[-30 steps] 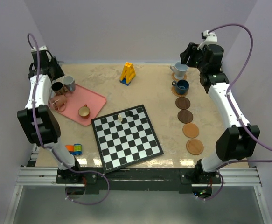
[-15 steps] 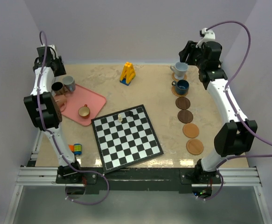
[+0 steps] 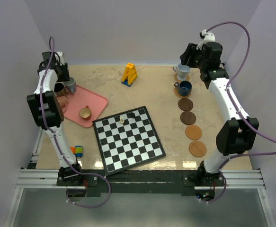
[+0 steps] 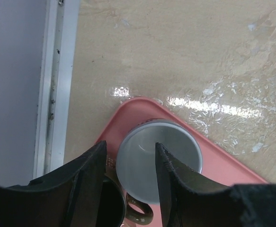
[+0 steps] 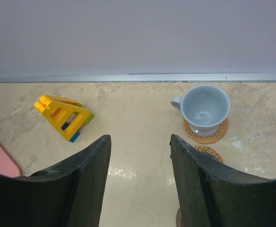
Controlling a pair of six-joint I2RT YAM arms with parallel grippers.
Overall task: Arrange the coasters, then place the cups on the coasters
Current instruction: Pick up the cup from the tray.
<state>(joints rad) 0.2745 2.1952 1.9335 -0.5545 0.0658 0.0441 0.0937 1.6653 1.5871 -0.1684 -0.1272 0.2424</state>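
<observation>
left gripper (image 4: 129,156) unclenched astride grey cup (image 4: 180,151) rim on pink tray (image 4: 223,170), set to pinch it; right gripper (image 5: 140,142) released, empty.

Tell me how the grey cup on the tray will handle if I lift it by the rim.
Grey cup looks rigid and smooth-glazed, so probably slippery in a rim pinch. The dark cup sits close beside it, so it may get nudged.

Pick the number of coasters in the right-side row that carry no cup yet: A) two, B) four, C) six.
B: four coasters lie bare; only the pale cup and the teal cup sit on theirs.
</observation>
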